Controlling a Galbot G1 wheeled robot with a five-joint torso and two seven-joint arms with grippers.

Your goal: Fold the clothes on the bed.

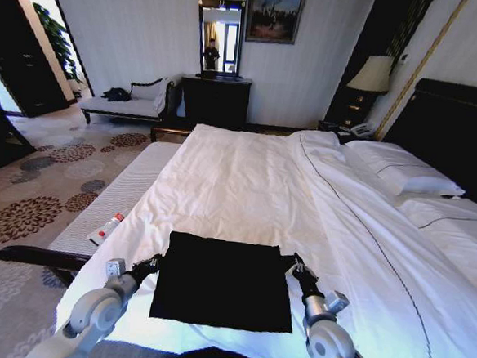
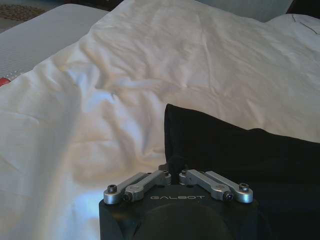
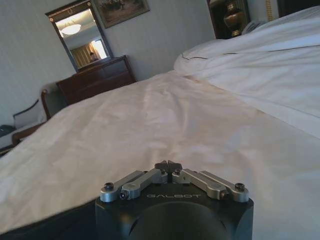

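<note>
Nearest you, the two arms reach forward from the lower edge of the head view. Your left claw (image 1: pixel 152 263) sits at the left edge of the black soft-fabric T-shirt (image 1: pixel 225 280), near its far left corner. In the left wrist view its fingertips are drawn together at the dark hem (image 2: pixel 171 165), so it looks to be pinching the cloth there. Your right claw (image 1: pixel 298 270) mirrors it at the shirt's far right corner. In the right wrist view its tips (image 3: pixel 168 165) meet, pressed together, but you cannot tell from there whether fabric lies between them, since only a sliver of black shows low beside the wrist.

The shirt lies at the foot of the large double bed with the white duvet (image 1: pixel 247 180), flat and already reduced to a neat, roughly square panel. No sleeves stick out and no lettering shows, so you can judge that the side folds are done. What seems next is letting go.

Off to the left, on the pale ribbed bench pad beside the bed, lies a small white-and-red tube-like object (image 1: pixel 107 228), well apart from the shirt. Farther up the bed are the white pillows (image 1: pixel 402 174) against the dark headboard.
</note>
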